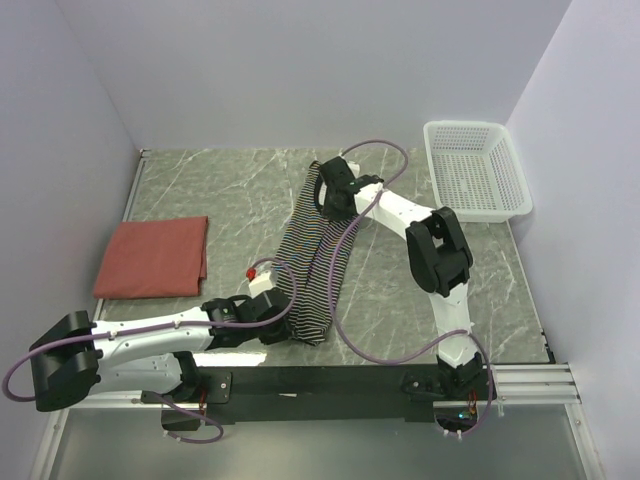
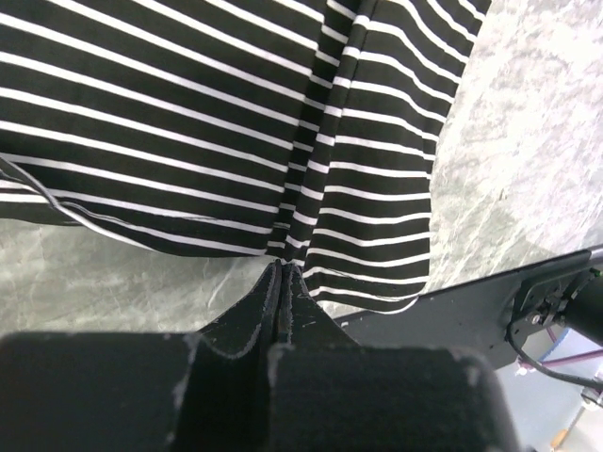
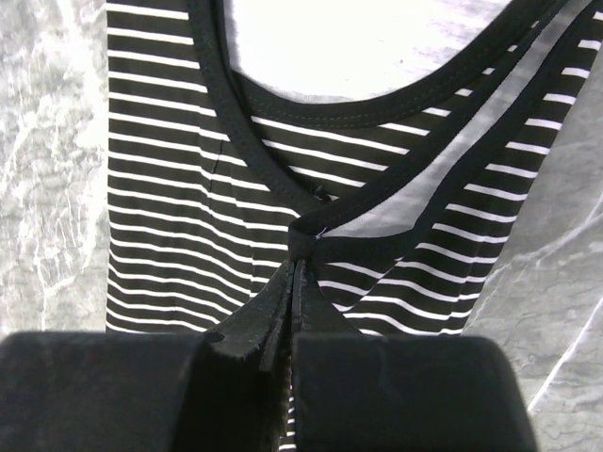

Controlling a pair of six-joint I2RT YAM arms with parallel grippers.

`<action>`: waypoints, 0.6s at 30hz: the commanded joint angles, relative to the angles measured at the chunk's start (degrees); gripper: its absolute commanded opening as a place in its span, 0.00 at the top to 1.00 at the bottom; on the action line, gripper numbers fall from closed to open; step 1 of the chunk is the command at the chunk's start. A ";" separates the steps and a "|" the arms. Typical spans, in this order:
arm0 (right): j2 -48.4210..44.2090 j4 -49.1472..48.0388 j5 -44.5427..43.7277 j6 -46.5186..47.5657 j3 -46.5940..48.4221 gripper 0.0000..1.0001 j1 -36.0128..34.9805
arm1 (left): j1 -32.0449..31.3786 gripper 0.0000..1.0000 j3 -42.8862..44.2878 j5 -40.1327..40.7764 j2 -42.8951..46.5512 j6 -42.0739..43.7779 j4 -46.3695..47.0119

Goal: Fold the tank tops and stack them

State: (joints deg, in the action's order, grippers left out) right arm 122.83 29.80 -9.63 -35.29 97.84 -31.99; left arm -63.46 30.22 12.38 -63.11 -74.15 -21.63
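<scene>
The black-and-white striped tank top (image 1: 318,262) lies stretched long in the middle of the table, folded lengthwise. My left gripper (image 1: 272,308) is shut on its hem at the near end; the left wrist view shows the closed jaws pinching the striped cloth (image 2: 283,141). My right gripper (image 1: 326,190) is shut on the black-trimmed strap and neckline at the far end (image 3: 311,235). The brick-red tank top (image 1: 154,257) lies folded flat at the left of the table. The mustard-tan top is out of view.
A white plastic mesh basket (image 1: 476,170) stands at the back right corner. The black mounting rail (image 1: 330,385) runs along the near edge. Purple cables loop from both arms over the table.
</scene>
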 commanded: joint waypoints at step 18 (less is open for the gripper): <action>3.65 -2.64 -2.94 3.12 3.59 1.00 -1.32 | 0.18 0.99 2.47 2.12 0.45 0.32 -11.33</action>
State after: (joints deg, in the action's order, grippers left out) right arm 127.11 29.65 -9.85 -33.47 98.96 -33.08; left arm -63.42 30.33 13.58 -61.58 -74.32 -28.80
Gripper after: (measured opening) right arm 0.005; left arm 0.013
